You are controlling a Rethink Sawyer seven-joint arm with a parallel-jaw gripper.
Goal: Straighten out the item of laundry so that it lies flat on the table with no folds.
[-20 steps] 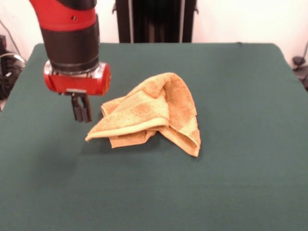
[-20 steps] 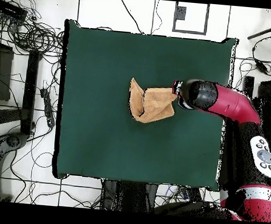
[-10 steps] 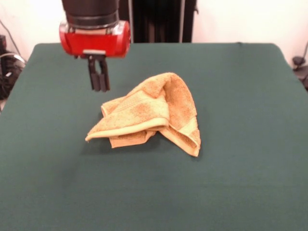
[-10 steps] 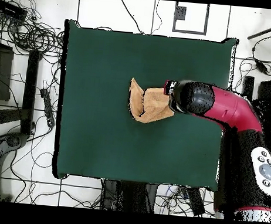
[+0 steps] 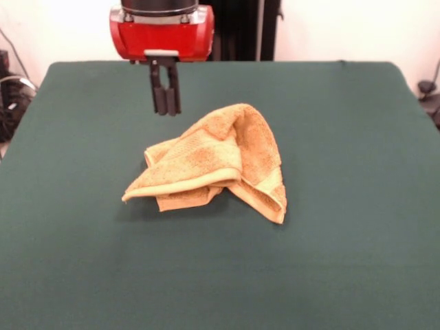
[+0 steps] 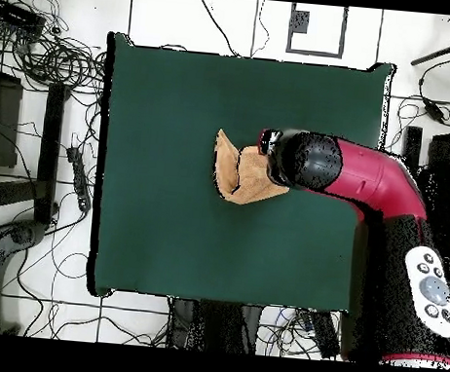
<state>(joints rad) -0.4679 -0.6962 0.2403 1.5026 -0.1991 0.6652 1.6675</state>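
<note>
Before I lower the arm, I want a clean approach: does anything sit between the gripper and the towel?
Nothing visible does. The gripper hangs in open air above and behind the crumpled towel.

My work surface: the table (image 5: 357,261), covered in dark green cloth, bearing one crumpled, folded mustard-yellow towel (image 5: 213,161) lying near its middle, nothing else.

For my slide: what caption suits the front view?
Closed gripper hovers above crumpled mustard-yellow terry towel on green-clothed table.
</note>
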